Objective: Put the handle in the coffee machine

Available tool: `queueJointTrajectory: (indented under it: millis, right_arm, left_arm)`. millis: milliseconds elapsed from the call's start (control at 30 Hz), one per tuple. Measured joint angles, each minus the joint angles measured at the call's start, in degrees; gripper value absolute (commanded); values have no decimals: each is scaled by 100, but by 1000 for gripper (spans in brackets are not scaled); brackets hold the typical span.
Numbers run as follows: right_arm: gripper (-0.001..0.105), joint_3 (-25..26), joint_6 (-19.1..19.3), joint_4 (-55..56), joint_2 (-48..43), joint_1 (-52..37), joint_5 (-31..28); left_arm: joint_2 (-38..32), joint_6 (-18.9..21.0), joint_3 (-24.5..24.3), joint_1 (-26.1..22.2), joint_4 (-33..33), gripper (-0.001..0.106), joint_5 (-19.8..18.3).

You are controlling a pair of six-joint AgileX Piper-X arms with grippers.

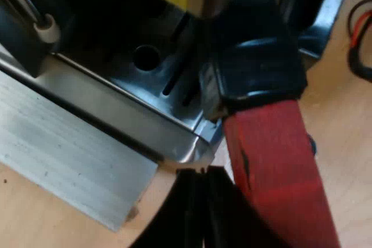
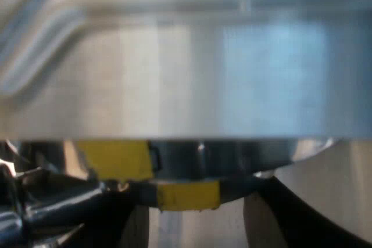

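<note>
**Handle at the machine's front; the locking turn is judged to be in hand**

The handle (image 1: 258,68) is seen over the tray (image 1: 128,114) at the front of the machine (image 2: 186,85). Its dark part runs up and away under the machine's head. Its red end (image 1: 279,172) points out over the table (image 1: 343,143). The metal part of the holder is hidden, so it cannot be told whether it is already seated and locked.

The left gripper (image 1: 203,201) is found just beside the red end, on the near side. Its two fingers are brought together with only a thin slit between them, and nothing is held there. One finger appears to touch the side of the red end, but this contact is not certain.

The step is judged to be the last one: the handle is to be pressed sideways so that the holder turns into its lock. A steady, level push on the red end is called for next, so that the finger does not slip off.

The right gripper (image 2: 189,227) is held close against the machine's metal front, near a yellow mark (image 2: 189,196). Its state cannot be told.

As for containers, the tray shows a dark grid with slots and a round hole, and no liquid is seen on it. What is in the holder's basket cannot be seen. A thin wand (image 1: 23,1) hangs at the far side of the tray.
</note>
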State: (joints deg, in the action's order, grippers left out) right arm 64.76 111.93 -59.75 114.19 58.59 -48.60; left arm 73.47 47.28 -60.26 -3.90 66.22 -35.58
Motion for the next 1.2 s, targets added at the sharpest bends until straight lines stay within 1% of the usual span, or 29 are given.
queueJointTrajectory:
  millis: [33,100,167,233,367,467,567,633,700,800,900,967,1067,1200]
  right_arm:
    - [40,0,0,0,0,0,0]
    - [40,0,0,0,0,0,0]
    - [40,0,12,0,0,0,0]
    - [40,0,15,0,0,0,-13]
    - [40,-17,15,0,0,-7,-48]
    - [40,-26,26,0,0,-7,-45]
    - [40,-29,41,0,0,-21,-61]
    - [40,-43,39,0,0,-22,-59]
    - [40,-42,25,-15,0,-22,-95]
    - [40,-42,14,-30,0,-22,-138]
    - [40,-42,50,-43,0,-22,-159]
    - [40,-42,81,-41,0,-22,-156]
    - [40,-42,132,-41,0,-22,-169]
    - [40,-42,131,-41,0,-22,-169]
  left_arm:
    - [-33,142,0,0,-4,0,-19]
    - [-49,293,0,0,-4,0,-46]
    - [-44,568,0,0,71,0,-199]
    - [-44,618,0,0,94,0,-248]
    - [-44,771,0,0,366,0,-549]
    - [-51,821,0,0,434,0,-651]
    - [-69,986,154,20,434,0,-826]
    - [-67,1012,259,92,416,0,-811]
    - [-67,1073,377,234,381,0,-717]
    - [-100,1334,476,426,220,0,-570]
    - [-275,1789,517,538,24,0,-334]
    - [-438,2186,529,569,-187,0,-333]
    - [-620,2355,529,573,-273,0,-278]
    - [-666,2399,529,573,-260,0,-251]
